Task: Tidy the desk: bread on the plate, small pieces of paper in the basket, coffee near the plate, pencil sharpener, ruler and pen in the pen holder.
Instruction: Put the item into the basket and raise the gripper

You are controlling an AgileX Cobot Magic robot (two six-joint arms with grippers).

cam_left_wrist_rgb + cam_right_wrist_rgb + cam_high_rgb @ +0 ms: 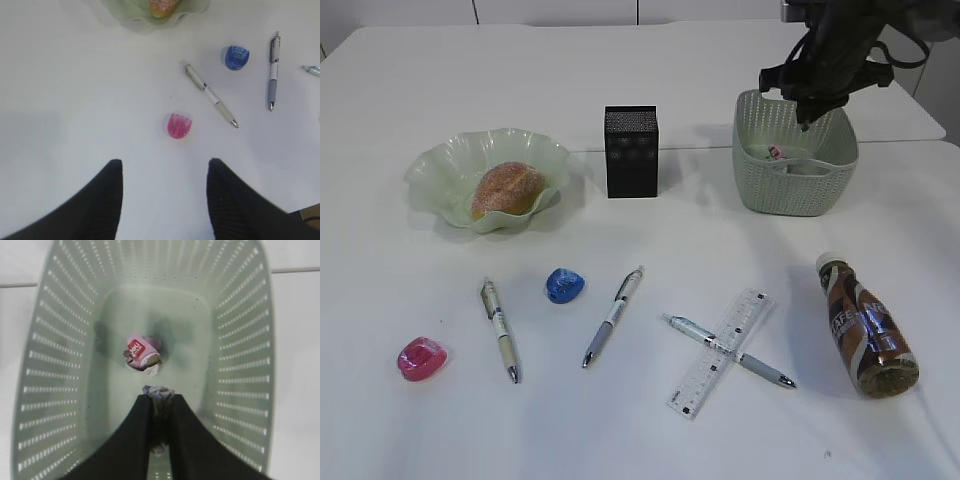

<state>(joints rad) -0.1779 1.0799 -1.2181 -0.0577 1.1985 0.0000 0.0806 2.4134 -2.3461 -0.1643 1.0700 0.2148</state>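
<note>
My right gripper (159, 396) is shut on a crumpled piece of paper (158, 391) and hangs over the green basket (795, 192), also seen in the right wrist view (45, 365). A pink and white paper scrap (141, 355) lies on the basket floor. My left gripper (165, 167) is open and empty above the table, near the pink pencil sharpener (178, 125). The bread (507, 188) lies on the green plate (440, 165). The blue sharpener (564, 285), three pens (500, 330) (613, 316) (730, 351), the ruler (720, 351) and the coffee bottle (865, 325) lie on the table. The black pen holder (631, 151) stands at the middle.
The table's far edge runs behind the basket. The coffee bottle lies on its side at the right. One pen crosses over the ruler.
</note>
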